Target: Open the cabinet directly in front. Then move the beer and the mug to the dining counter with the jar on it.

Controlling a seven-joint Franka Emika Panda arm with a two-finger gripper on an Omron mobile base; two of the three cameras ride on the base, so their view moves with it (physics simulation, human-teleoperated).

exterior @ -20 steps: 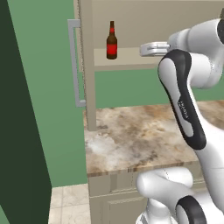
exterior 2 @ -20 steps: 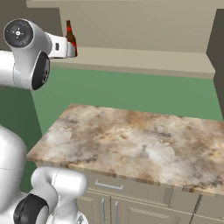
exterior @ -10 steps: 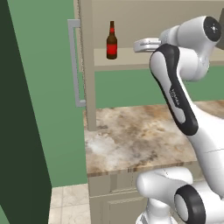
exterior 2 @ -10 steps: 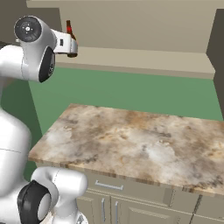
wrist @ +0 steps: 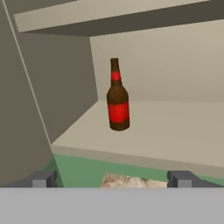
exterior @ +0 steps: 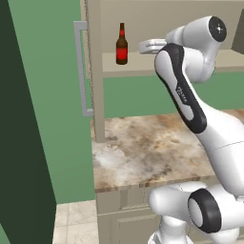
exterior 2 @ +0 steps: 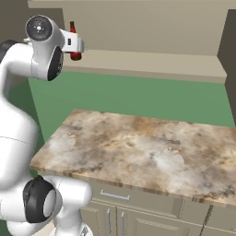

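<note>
The cabinet [exterior: 93, 71] stands open, its left door swung out with the grey bar handle [exterior: 83, 66] facing me. The beer [exterior: 121, 45], a dark brown bottle with a red label, stands upright at the left end of the beige shelf [exterior: 214, 64]. My gripper [exterior: 143, 46] hovers at shelf height just right of the bottle, apart from it. In the hand view the beer [wrist: 118, 98] stands ahead, centred between my fingertips [wrist: 43, 178], and the gripper [wrist: 112, 179] is open and empty. The hand partly covers the beer [exterior 2: 76, 56] in the right base view. The mug, dining counter and jar are out of view.
A short marble worktop [exterior: 152, 147] lies under the cabinet, above beige drawer units [exterior 2: 138, 203]. Green wall shows between worktop and shelf. A dark green panel [exterior: 19, 119] rises close on the left. The cabinet's right door edge [exterior 2: 228, 46] stands open at the far right.
My arm has lifted and swung left along the shelf, bringing the hand nearer the beer. The bottle has not moved and the jaws stay wide.
</note>
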